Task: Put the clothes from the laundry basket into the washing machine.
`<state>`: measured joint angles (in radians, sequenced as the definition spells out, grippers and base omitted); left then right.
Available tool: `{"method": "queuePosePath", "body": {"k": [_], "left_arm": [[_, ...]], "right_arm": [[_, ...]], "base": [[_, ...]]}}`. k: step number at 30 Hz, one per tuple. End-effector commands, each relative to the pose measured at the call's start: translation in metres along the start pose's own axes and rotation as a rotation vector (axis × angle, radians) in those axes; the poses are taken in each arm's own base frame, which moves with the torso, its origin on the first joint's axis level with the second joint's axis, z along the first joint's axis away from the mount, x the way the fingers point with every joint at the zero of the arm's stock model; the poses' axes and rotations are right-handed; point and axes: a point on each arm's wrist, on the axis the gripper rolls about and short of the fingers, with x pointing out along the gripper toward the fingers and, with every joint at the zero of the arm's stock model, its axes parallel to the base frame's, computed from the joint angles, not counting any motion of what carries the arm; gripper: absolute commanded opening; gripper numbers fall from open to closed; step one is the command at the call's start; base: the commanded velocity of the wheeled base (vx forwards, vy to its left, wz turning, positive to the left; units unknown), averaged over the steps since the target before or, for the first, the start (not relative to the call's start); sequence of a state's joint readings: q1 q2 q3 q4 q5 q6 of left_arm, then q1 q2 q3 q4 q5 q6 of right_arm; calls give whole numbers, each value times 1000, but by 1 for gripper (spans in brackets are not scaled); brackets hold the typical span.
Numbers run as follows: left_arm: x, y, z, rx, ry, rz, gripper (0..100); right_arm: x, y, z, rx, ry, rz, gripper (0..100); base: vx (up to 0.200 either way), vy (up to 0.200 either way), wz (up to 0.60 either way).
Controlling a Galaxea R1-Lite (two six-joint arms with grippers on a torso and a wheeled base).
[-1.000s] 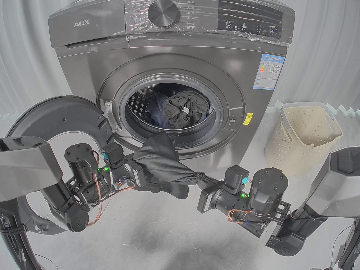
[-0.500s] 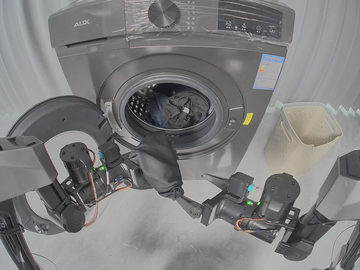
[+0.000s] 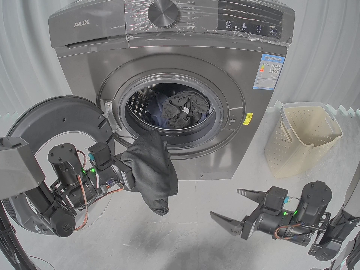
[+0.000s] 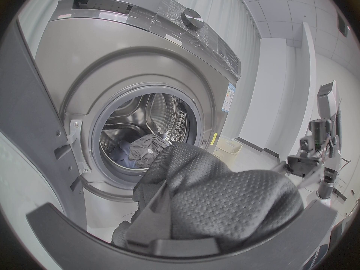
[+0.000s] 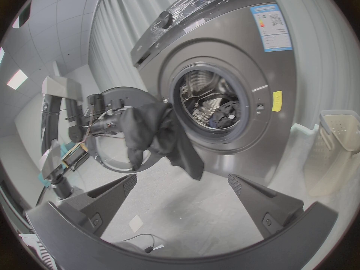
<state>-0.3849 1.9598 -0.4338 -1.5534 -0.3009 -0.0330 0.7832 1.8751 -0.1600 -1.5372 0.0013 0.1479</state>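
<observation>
Grey brushed metal covers the washing machine (image 3: 168, 53), and crinkled clear film lies over its control strip. From the head view we see its round door (image 3: 60, 117) swung wide to our left. Dark crumpled clothes (image 3: 183, 109) lie in the perforated steel drum. Our left gripper (image 3: 131, 175) is clamped on a black garment (image 3: 152, 169), which hangs in soft folds just below the lower rim of the opening. The cloth hides the fingers. Our right gripper (image 3: 225, 203) hangs low over the floor (image 3: 187, 237), well apart from the garment, with its wedge-shaped fingers spread and holding nothing. A cream plastic laundry basket (image 3: 303, 139) with perforated walls stands on the floor by the machine's right front corner. We cannot see down to its bottom.

In the left wrist view the garment (image 4: 225, 195) shows a coarse, pebbled knit. It is heaped over one grey finger (image 4: 150, 222) and blocks the lower part of the opening.

In the right wrist view the two dark fingers (image 5: 112, 192) stand wide apart. The garment (image 5: 157, 132) dangles beyond them, and the view's edge cuts off part of the basket (image 5: 337, 150).
</observation>
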Motion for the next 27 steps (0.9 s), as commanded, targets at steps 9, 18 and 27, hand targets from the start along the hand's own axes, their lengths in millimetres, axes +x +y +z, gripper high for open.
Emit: {"method": "queuePosePath", "body": {"k": [9,18,27], "left_arm": [[-26,-7,-14,9,96,1,0],[-16,-6,-13,6,78,-3,0],[-11,-9,-13,7,69,-19,0]], "right_arm": [[-1,-38,3,-2,-7,-116,100],[-1,-29,1,1,2,-85,100],[-5,-16,-6,-5,35,-34,100]], "base": [[0,0,0],[156,0,0],[200,0,0]]}}
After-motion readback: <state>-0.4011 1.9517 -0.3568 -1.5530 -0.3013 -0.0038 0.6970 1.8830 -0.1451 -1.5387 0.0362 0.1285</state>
